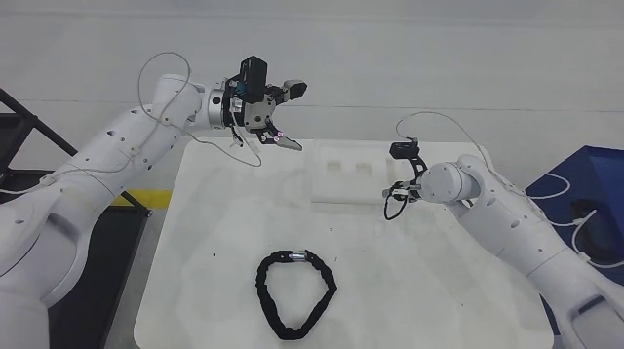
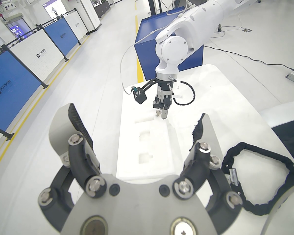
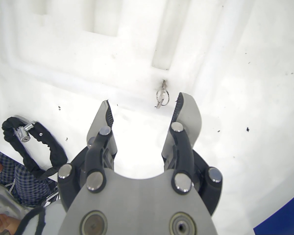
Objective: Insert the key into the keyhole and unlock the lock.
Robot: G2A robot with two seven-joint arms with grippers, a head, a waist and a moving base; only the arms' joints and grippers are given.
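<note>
Hovering low over the counter (image 1: pixel 214 252), the right pincer (image 3: pixel 143 110) had its two ribbed fingers (image 3: pixel 107 114) spread apart with nothing between them. The key (image 3: pixel 162 95) sat just ahead of its fingertips, nearer one finger than the other. It rested at the rim of a white foam block (image 3: pixel 137 37). It was a small, slim, silver-coloured key with a thin wire ring (image 3: pixel 163 97) threaded through it. A dark smudge marked the foam where its far end met the block. Whether that end was pushed into the foam or only lay against it could not be told.

Well off to one side of this pincer, the lock (image 3: pixel 31 145) lay flat on the counter. It was a chain in a black fabric sleeve, curled into a closed loop. A shiny metal cylinder (image 3: pixel 24 133) joined its ends, and the keyhole (image 3: pixel 26 138) showed as a small slot in the cylinder's round end face.

The left pincer (image 2: pixel 138 128) was held higher, past the foam block from the right pincer, and pointed back toward it. Its fingers were also wide apart and held nothing. The lock lay beside and below it, well apart from it.
</note>
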